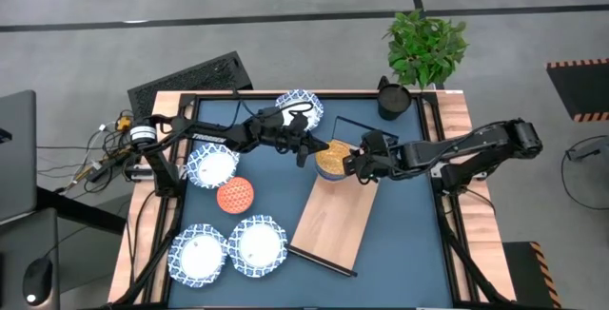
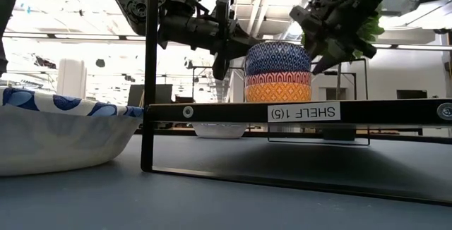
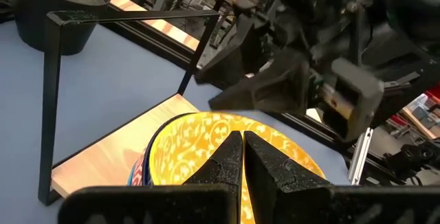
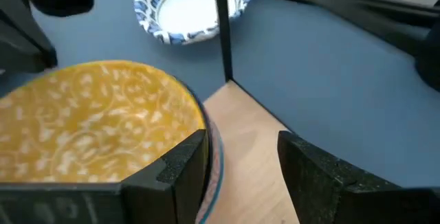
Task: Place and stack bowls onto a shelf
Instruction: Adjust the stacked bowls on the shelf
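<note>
The right gripper (image 4: pixel 237 172) stood part open, 1 finger (image 4: pixel 180 169) against the rim of the yellow-lined bowl (image 4: pixel 89 128) and the other out over the shelf (image 4: pixel 251 141), clasping nothing. The left gripper (image 3: pixel 242 159) hung just above the same bowl's far side with its 2 fingers pressed together and empty. That bowl topped a stack of small bowls (image 2: pixel 278 71), blue over red-orange over orange in the low view, standing at the back end of the shelf board (image 1: pixel 338 220). Beyond the stack lay a white blue-rimmed bowl (image 1: pixel 300 108) on the table (image 1: pixel 400 234). Another wide white bowl (image 1: pixel 211 165) sat under the left arm, a small orange bowl (image 1: pixel 235 195) just beside it, and 2 more white bowls (image 1: pixel 228 250) touched near the front edge. A dark pot (image 1: pixel 392 99) and a plant (image 1: pixel 427 48) stood at the far right corner.
</note>
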`<state>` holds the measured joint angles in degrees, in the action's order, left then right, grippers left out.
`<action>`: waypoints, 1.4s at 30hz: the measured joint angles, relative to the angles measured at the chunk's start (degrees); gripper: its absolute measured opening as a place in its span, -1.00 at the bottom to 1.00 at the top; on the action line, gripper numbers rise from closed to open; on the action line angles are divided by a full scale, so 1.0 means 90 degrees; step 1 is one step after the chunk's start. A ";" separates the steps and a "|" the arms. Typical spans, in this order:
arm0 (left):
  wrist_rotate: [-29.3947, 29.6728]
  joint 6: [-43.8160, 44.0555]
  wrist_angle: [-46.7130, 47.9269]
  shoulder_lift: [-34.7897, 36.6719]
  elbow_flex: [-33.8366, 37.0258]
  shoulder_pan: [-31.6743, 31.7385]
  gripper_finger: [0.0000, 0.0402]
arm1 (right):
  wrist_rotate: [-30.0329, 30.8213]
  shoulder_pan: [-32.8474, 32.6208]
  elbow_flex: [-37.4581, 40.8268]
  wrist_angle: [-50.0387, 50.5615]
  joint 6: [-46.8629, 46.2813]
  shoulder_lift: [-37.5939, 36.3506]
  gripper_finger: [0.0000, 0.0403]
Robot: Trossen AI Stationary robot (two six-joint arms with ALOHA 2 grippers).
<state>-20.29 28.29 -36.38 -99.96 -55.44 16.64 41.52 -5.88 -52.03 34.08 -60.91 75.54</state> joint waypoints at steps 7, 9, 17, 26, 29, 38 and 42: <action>0.0005 -0.0080 0.0051 0.0002 0.0000 0.0000 -1.00 | 0.0188 -0.0102 -0.0019 -0.0288 0.0198 -0.0222 0.03; 0.0017 -0.0089 0.0070 0.0002 0.0000 0.0000 -1.00 | 0.0179 -0.0222 -0.0015 -0.0545 0.0494 -0.0251 0.03; 0.0016 -0.0088 0.0106 0.0002 0.0000 -0.0010 -1.00 | 0.0040 -0.0455 -0.0011 -0.0692 0.0747 -0.0143 0.03; -0.0004 -0.0093 0.0114 0.0002 0.0000 -0.0027 -1.00 | 0.0460 -0.0855 -0.0016 -0.0381 0.0069 -0.0264 0.03; -0.0004 -0.0095 0.0113 0.0002 0.0000 -0.0027 -1.00 | 0.0792 -0.0946 -0.0022 0.0730 -0.1048 -0.0334 0.02; 0.0000 -0.0095 0.0097 0.0002 0.0000 -0.0027 -1.00 | 0.0430 -0.0677 -0.0010 0.1342 -0.1585 -0.0305 -0.13; 0.0002 -0.0088 0.0097 0.0002 0.0000 -0.0029 -1.00 | 0.0194 -0.0499 0.0326 0.1048 -0.1540 -0.0313 -0.20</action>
<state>-20.27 27.51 -35.51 -99.94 -55.44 16.38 43.26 -10.37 -49.10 43.51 -74.77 72.72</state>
